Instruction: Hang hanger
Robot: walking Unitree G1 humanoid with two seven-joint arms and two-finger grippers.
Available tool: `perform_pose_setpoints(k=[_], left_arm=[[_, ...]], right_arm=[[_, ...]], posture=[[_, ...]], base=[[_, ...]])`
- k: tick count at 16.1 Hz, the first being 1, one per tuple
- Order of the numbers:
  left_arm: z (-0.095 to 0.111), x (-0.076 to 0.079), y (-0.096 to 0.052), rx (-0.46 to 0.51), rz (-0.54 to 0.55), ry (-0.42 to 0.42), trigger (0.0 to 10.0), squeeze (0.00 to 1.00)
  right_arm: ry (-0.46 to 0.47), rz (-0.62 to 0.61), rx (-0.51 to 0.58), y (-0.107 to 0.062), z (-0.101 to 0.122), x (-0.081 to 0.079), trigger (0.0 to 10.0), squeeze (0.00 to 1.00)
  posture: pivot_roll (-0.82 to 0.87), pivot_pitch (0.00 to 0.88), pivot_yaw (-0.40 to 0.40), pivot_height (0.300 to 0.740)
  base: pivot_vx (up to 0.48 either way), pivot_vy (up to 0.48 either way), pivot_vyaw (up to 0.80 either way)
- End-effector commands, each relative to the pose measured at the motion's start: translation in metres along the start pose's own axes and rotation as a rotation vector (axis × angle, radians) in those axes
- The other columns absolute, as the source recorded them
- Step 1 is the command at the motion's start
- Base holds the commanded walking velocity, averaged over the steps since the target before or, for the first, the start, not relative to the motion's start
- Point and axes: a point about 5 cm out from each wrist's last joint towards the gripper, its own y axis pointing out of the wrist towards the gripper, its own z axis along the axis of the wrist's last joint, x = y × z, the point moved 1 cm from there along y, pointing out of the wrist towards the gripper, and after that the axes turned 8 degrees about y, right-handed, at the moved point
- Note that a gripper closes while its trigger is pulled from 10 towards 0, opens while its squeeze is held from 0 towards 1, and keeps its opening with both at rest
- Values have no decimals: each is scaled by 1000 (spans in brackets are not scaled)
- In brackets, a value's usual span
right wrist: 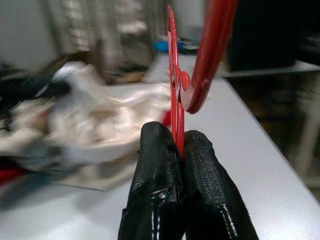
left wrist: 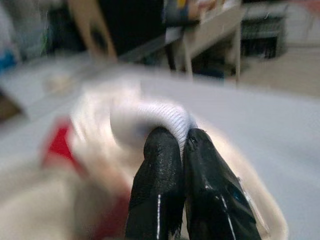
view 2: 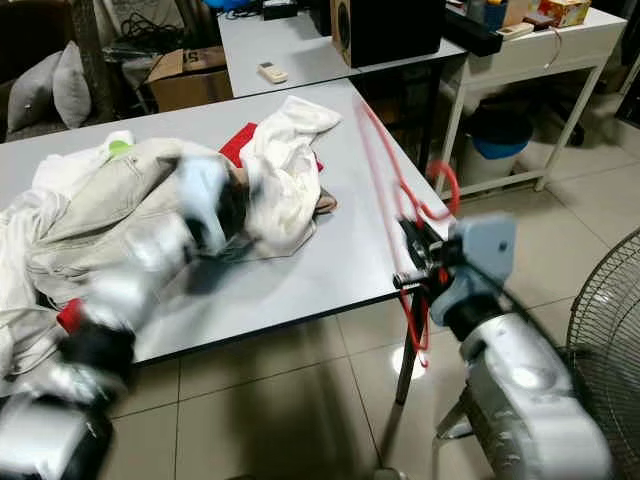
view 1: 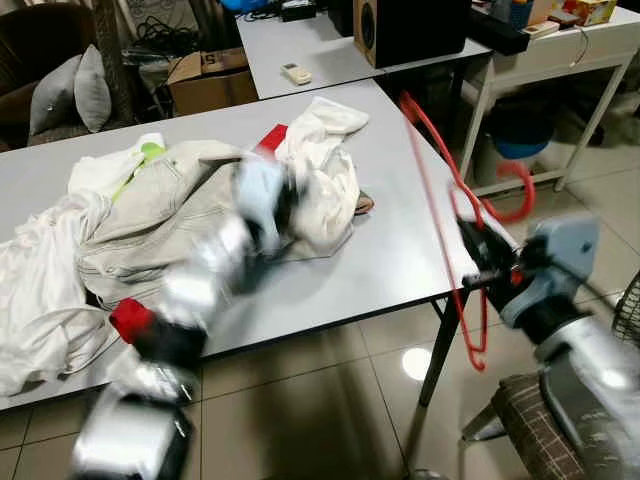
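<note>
Right pincer (view 2: 415, 262), clenched on the red hanger (view 1: 450, 215), holds it upright past the surface's (view 1: 400, 250) 3 o'clock edge; left pincer (left wrist: 182, 150), nearer the pile, grips white cloth (view 1: 325, 170)

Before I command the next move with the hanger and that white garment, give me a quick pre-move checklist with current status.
1. Right gripper clamped on the red hanger: ok.
2. Hanger held off the grey table, beside its right edge: ok.
3. Left gripper pinching a fold of the white garment: ok.
4. Garment free of the pile of clothes: cannot tell, blurred.
5. Which part of the garment is pinched: cannot tell.
</note>
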Motion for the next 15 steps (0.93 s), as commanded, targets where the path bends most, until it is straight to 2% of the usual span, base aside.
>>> perform_pose_setpoints(k=[1,2,4,7,10,11,12,13,15], left_arm=[[2,4,0,11,-41,20,0,0],[11,5,-5,24,-95,64,0,0],[14,14,-17,0,-165,108,0,0],[9,23,-35,-50,-177,136,0,0],[5,15,-50,-83,-36,143,0,0],[7,15,-53,-75,-36,163,0,0],[9,16,-54,-68,-39,177,0,0],[15,25,-60,-30,-115,212,0,0],[15,35,-64,-24,-186,225,0,0]], right_arm=[[26,46,-12,0,0,-6,10000,0],[53,111,-59,-2,-1,-11,10000,0],[151,205,-131,-6,-6,-18,10000,0],[294,138,-256,-5,-23,-7,10000,0],[370,103,-355,-6,-36,-1,10000,0],[383,109,-376,-7,-38,-1,10000,0],[393,112,-386,-7,-39,-2,10000,0],[415,116,-419,-4,-43,-2,10000,0],[433,112,-433,1,-45,0,10000,0]], posture=[[-159,0,123,740],[-143,0,115,740],[-125,0,104,740],[-97,0,87,740],[-70,0,68,740],[-60,0,61,740],[-60,0,61,740],[-43,0,49,740],[-29,0,42,740]], base=[[0,0,0],[0,0,0],[0,0,0],[0,0,0],[0,0,0],[0,0,0],[0,0,0],[0,0,0],[0,0,0]])
